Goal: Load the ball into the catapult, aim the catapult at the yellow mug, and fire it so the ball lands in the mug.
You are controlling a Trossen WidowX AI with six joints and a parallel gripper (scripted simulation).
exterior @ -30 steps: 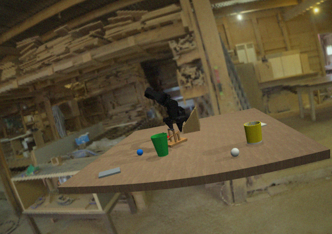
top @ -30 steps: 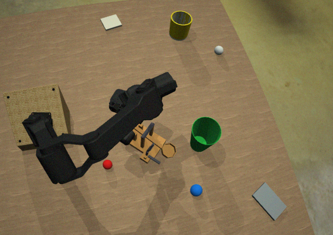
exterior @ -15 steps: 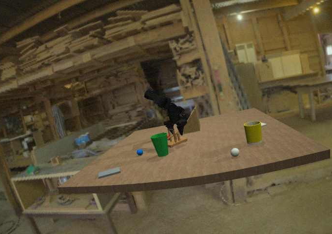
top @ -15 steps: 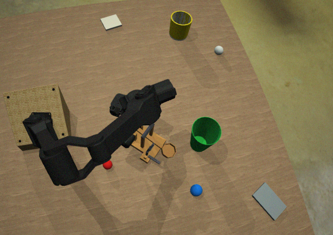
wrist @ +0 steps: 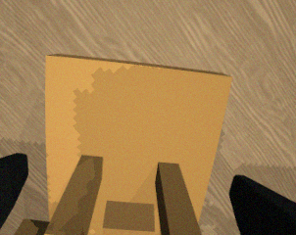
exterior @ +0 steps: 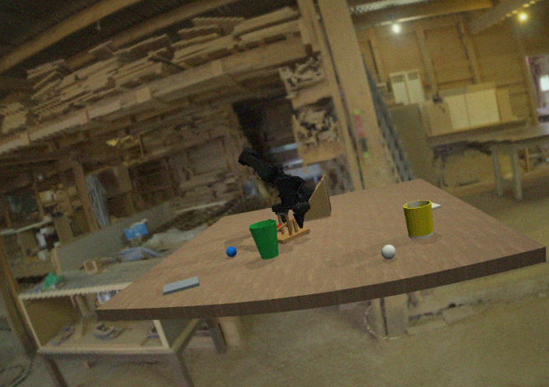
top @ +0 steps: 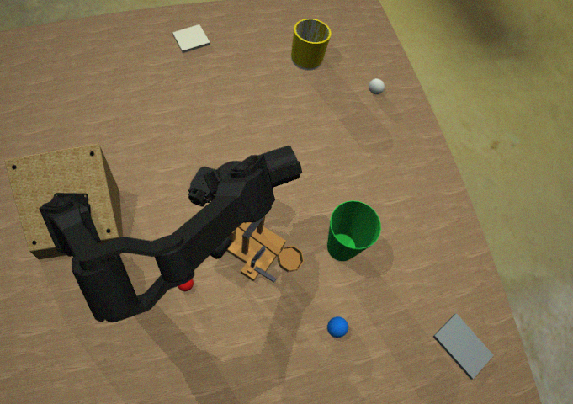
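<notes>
A black robot arm (top: 230,209) (exterior: 263,168) reached over a brown wooden table (top: 153,114) (exterior: 352,268), its gripper (exterior: 290,218) (wrist: 131,175) low over a small orange wooden catapult (top: 268,239) (exterior: 293,235) (wrist: 148,108). The fingers were spread wide, one on each side of the catapult's base, with nothing between their tips touching them. The catapult's round cup (top: 290,258) held no ball and pointed toward a green cup (top: 353,231) (exterior: 264,239) standing near it. A red ball (top: 185,284) (exterior: 278,226) lay on the table, partly hidden by the arm in the top view. A blue ball (top: 337,326) (exterior: 230,251) lay on the green cup's other side. The yellow mug (top: 310,45) (exterior: 418,219) stood upright, well apart from the catapult, with a white ball (top: 376,86) (exterior: 388,251) near it. A gray tile (top: 464,346) (exterior: 181,285) lay flat near the table's edge.
</notes>
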